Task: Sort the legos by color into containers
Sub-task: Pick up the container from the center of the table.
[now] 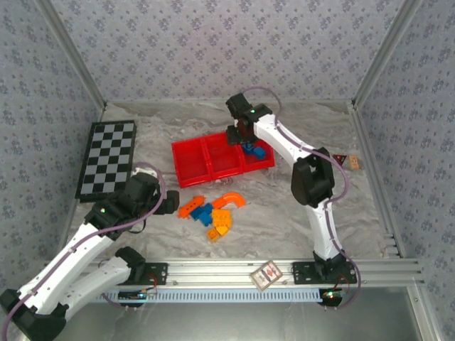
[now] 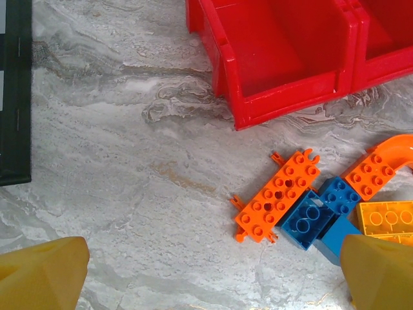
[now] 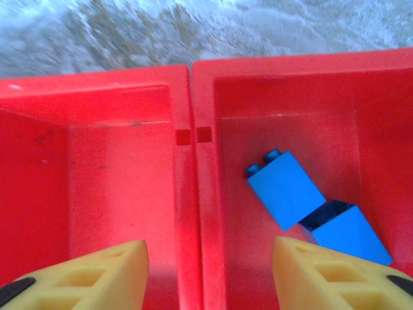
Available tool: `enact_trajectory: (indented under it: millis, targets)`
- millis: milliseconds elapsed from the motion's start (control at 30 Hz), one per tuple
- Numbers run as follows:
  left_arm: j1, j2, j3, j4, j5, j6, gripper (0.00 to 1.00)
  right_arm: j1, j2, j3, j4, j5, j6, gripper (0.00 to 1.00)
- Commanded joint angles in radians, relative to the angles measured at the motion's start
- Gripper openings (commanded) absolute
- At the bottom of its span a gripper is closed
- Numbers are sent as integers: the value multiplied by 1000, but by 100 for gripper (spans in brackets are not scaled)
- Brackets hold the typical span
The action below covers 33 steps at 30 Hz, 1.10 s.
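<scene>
The right end effector (image 3: 210, 274), spread and empty, hangs above the red plastic tray (image 3: 97, 97), over its divider (image 3: 191, 139), and may hit it. Two blue plastic bricks (image 3: 285, 188) lie in the right compartment (image 3: 381, 110). The left end effector (image 2: 213, 278) is spread too.

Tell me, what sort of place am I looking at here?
Most likely a robot test cell, not a home. A left arm and a right arm are bolted to a metal rail, patterned walls box in the table, and toy bricks lie by a red tray.
</scene>
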Motion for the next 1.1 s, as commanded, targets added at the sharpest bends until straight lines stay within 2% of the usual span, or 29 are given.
enact_trajectory:
  millis: [0,500,800,1067]
  targets:
    - [-5,-11,5,-6,-20,-1,100,5,47,78,-106,60,-43,54]
    - [-5,-12,5,-5,-19,-2,100,46,163,173,-170,109,-104,47]
    - [-5,-16,5,-6,-21,-2,100,61,148,195,-178,120,-111,25]
    - [-5,-16,5,-5,-21,-2,100,77,86,214,-194,115,-90,17]
